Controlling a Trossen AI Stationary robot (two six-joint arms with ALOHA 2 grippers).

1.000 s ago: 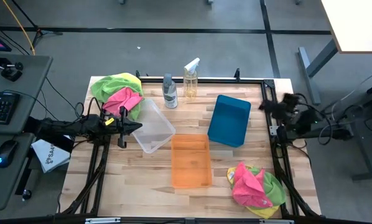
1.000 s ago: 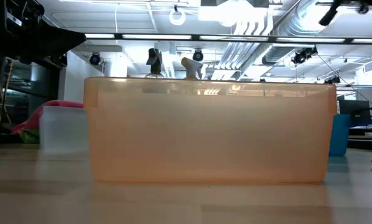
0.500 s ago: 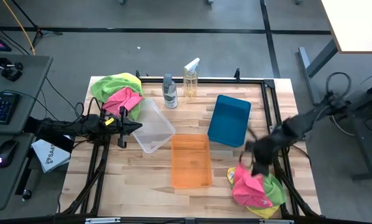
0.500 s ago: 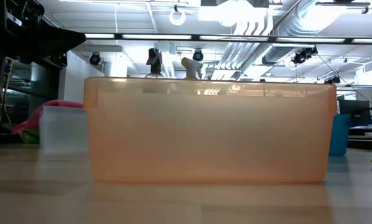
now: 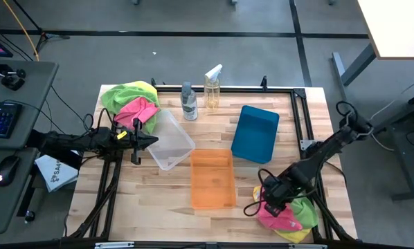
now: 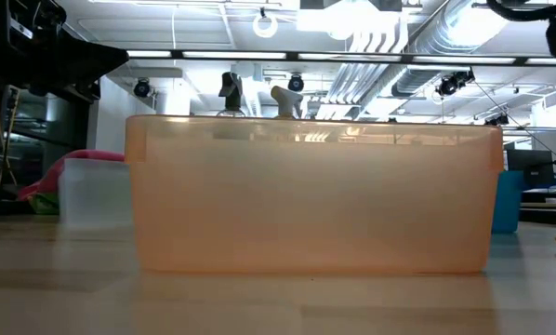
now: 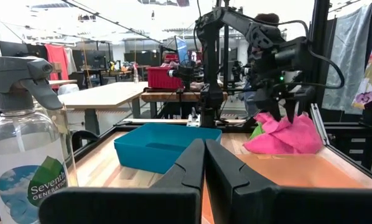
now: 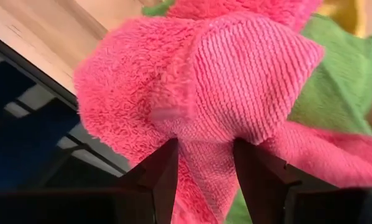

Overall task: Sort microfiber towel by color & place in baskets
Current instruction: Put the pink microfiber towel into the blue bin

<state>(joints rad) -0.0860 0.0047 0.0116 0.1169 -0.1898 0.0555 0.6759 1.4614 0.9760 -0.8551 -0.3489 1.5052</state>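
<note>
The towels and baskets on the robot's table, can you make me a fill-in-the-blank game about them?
1. The right gripper straddles a fold of a ____ towel.
2. The basket nearest that towel pile is ____.
3. The left gripper waits beside the ____ basket.
4. The number of spray bottles standing at the table's far edge is ____.

Missing words: pink; orange; clear; two

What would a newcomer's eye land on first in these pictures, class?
Probably the right gripper down on the bright pink towel at the table's near right corner, its fingers straddling a raised fold. Next, the three baskets mid-table: clear, orange and teal. A second towel heap sits at the far left corner.
</note>
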